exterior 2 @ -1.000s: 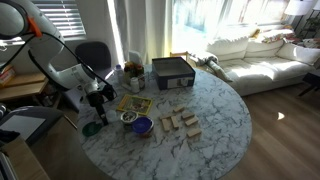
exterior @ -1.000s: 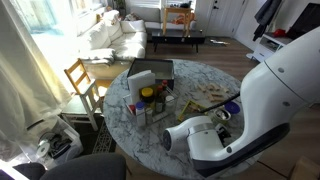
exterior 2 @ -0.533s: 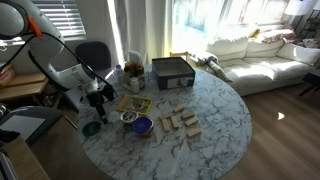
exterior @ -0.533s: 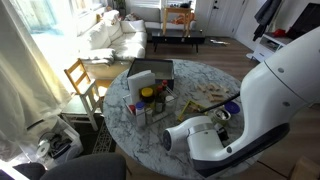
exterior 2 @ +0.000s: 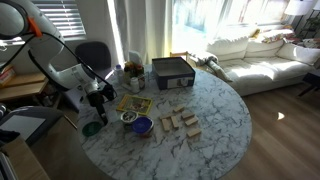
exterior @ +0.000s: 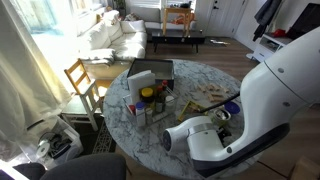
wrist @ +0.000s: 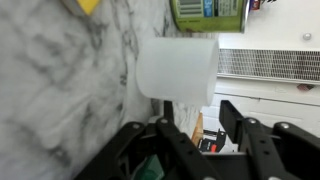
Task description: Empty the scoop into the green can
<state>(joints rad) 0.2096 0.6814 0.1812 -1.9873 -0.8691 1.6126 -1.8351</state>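
Note:
In an exterior view a round lid lies low and dark green near the round marble table's [exterior 2: 215,115] near-left edge. My gripper [exterior 2: 99,98] hovers just above it. In the wrist view the scoop [wrist: 178,70], a pale translucent cup, stands upright just ahead of my gripper [wrist: 198,110], on the marble. The fingers [wrist: 233,122] stand partly apart just short of the scoop. A green patch shows under the jaws. In an exterior view the white arm [exterior: 250,110] hides the scoop and most of the gripper.
A purple-blue bowl [exterior 2: 142,126] and the green can sit right of the lid. Wooden blocks [exterior 2: 180,122] lie mid-table and a black box [exterior 2: 172,72] stands at the back. Jars [exterior: 150,100] cluster mid-table. A wooden chair [exterior: 82,78] stands beside it.

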